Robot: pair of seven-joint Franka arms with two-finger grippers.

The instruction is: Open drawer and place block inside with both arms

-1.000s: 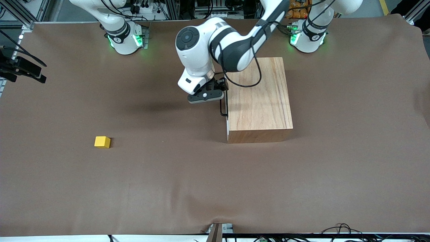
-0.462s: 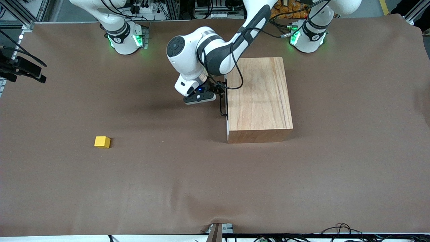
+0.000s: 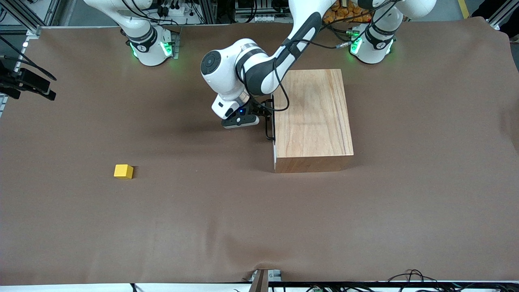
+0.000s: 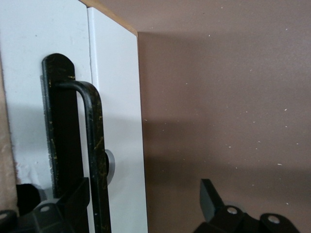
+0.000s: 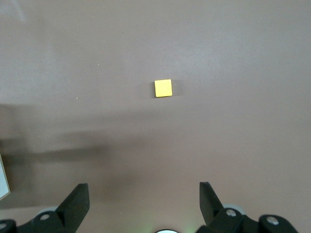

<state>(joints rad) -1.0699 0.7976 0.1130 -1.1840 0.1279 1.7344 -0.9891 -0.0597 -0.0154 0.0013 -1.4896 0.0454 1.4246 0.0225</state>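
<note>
The drawer sits shut in the wooden box (image 3: 312,117). Its white front panel (image 4: 116,97) faces the right arm's end of the table and carries a thin black handle (image 3: 268,130) (image 4: 95,141). My left gripper (image 3: 262,113) (image 4: 141,201) is open right at that panel. The handle bar stands just inside one finger (image 4: 73,204), and the other finger (image 4: 210,199) is well clear over the cloth. The yellow block (image 3: 123,171) (image 5: 163,88) lies alone on the cloth toward the right arm's end, nearer the front camera than the box. My right gripper (image 5: 143,199) hangs open high over the cloth, with the block ahead of its fingers.
A brown cloth (image 3: 259,219) covers the whole table. My black right gripper (image 3: 28,83) juts in at the right arm's end. The two green-lit arm bases (image 3: 150,46) (image 3: 371,44) stand along the back edge. Cables (image 3: 409,275) lie at the front edge.
My left arm's wrist has swung a little toward the right arm's end and dropped lower at the handle. The block, the box and the drawer have not moved.
</note>
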